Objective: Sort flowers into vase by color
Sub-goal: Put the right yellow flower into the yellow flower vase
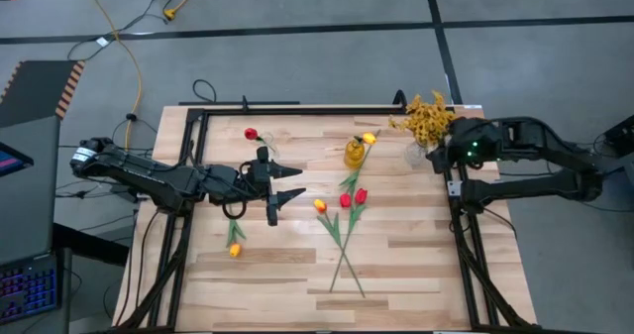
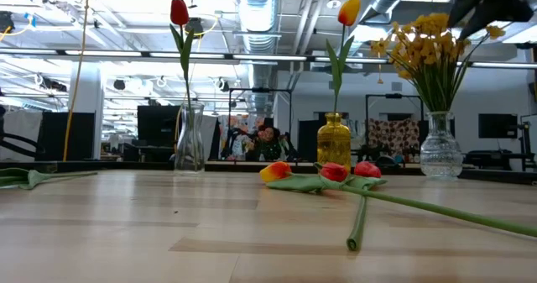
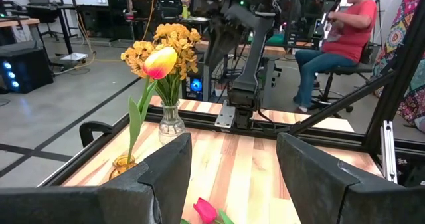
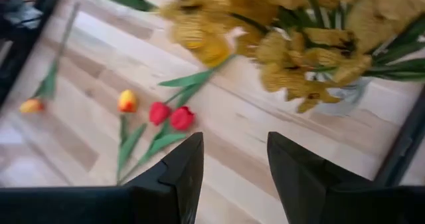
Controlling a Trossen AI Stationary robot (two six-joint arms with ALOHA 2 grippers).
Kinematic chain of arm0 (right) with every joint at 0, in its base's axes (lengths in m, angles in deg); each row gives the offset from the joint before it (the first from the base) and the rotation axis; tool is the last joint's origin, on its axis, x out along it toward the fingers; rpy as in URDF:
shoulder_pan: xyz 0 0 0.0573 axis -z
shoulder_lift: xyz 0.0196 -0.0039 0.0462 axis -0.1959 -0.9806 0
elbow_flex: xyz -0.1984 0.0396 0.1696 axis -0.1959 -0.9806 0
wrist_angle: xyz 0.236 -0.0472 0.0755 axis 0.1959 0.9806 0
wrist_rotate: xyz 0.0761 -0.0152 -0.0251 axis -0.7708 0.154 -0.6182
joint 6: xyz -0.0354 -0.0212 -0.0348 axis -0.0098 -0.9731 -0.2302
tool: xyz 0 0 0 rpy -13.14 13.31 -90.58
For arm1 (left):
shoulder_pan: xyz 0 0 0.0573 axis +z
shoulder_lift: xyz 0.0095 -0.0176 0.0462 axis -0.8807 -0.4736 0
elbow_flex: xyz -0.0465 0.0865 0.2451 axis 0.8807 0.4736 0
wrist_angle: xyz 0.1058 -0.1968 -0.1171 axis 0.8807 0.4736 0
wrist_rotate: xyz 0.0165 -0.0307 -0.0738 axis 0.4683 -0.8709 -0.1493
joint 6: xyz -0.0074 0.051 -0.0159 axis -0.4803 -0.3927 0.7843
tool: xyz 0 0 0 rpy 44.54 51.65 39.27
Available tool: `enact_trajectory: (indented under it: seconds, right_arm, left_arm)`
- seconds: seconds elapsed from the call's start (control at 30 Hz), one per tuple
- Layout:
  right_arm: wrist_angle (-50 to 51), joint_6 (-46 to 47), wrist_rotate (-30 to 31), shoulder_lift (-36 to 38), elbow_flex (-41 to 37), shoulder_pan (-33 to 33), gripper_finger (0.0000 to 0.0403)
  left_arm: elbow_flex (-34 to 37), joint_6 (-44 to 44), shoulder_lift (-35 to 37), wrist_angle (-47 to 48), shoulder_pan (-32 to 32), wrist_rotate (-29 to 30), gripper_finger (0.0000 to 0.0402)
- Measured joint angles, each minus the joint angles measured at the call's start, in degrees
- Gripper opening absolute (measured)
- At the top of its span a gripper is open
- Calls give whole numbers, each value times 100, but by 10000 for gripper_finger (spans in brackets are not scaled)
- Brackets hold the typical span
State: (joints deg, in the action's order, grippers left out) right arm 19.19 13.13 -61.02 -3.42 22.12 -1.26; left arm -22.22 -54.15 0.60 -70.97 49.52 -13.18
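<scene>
Hidden or cut off: in the low view both grippers sit above the frame, only dark bits show at the top edge. The clear vase [image 2: 190,137] at table left is hard to make out from above, just its red tulip [image 1: 251,134] head shows. In the right wrist view the mustard spray [image 4: 292,31] is blurred and its vase mostly covered by blossoms.

Surface: light wood plank table [image 1: 396,275] with a black frame around it, on grey floor with black tape lines. A yellow cable [image 1: 124,47] runs across the floor. Room behind is a lab with ceiling ducts, monitors and a seated person in a red shirt [image 3: 345,31].

Task things: the amber vase [image 1: 355,154] holds one yellow-orange tulip [image 1: 369,138]. The cut-glass vase [image 2: 440,153] at table right holds the mustard spray. Lying flat mid-table: two red tulips [image 1: 353,197] and one orange tulip [image 1: 320,206], stems crossing toward the near edge. Another orange tulip [image 1: 235,249] lies alone at left, below the left arm.

Left gripper [image 1: 287,181] hovers over the table left of centre, fingers spread apart, holding nothing, pointing toward the loose tulips. Right gripper [image 1: 436,154] is at the table's right edge, just beside the mustard spray, fingers spread, nothing between them.
</scene>
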Motion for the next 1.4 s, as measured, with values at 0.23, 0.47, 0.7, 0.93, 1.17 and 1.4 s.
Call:
enact_trajectory:
  seconds: [0.23,0.47,0.7,0.93,1.17,1.4]
  right_arm:
    - [-15,215,-12,1,282,-469,193]
    - [-342,350,-10,-49,301,-1085,193]
    - [-909,308,47,-471,303,-1708,193]
    - [-1187,494,197,-1198,303,-2279,193]
    - [-1388,509,363,-1946,303,-2740,193]
    - [-1861,508,674,-2593,302,-3050,193]
  left_arm:
    - [-2,3,1,2,0,0,208]
    - [-2,7,1,2,-1,0,208]
    - [-2,-3,0,42,-2,-1,208]
    - [-2,19,2,99,-5,-37,208]
    - [-2,381,2,162,-14,-250,208]
    - [-2,438,54,210,-159,-396,208]
